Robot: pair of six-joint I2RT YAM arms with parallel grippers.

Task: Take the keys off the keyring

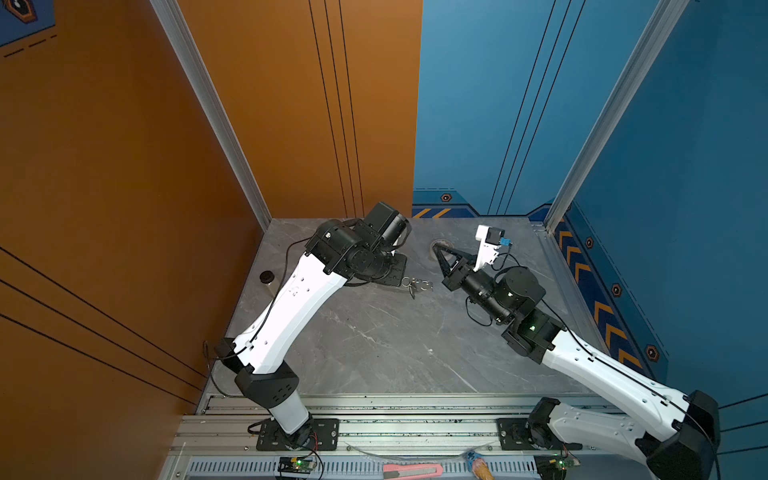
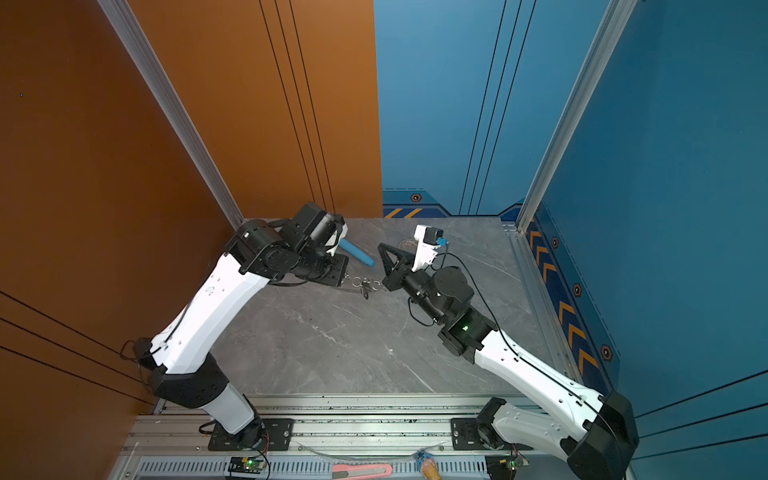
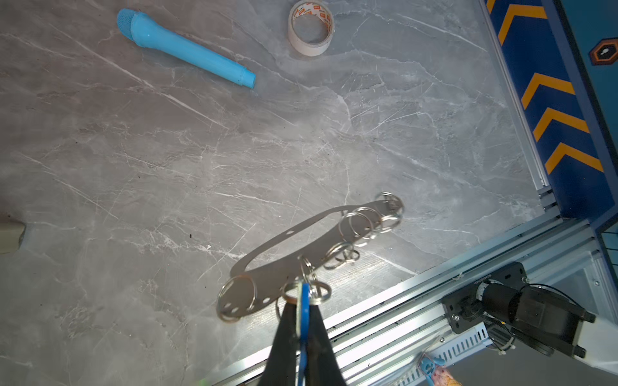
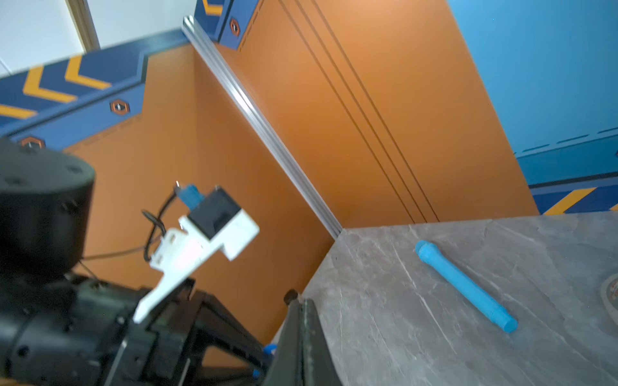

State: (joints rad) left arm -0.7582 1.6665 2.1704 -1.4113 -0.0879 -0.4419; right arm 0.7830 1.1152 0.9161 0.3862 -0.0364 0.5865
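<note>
In a top view the flat silver-grey metal keyring with wire rings stretches rightward from the left claw, its free end left of and nearer than the right claw. The left wrist view shows that claw pinching the blue-tagged bunch of silvery keys. In the right wrist view the right claw is pressed together, empty.

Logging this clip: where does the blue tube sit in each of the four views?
In a top view: blue tube lies on the table, just beyond the keyring.
In a top view: not visible; the left arm covers it.
Left wrist: the tube lies beside the tape roll, beyond the keyring.
Right wrist: the tube lies on the table, tape roll at the frame edge.
Shared landmark: the tape roll beside the tube.
</note>
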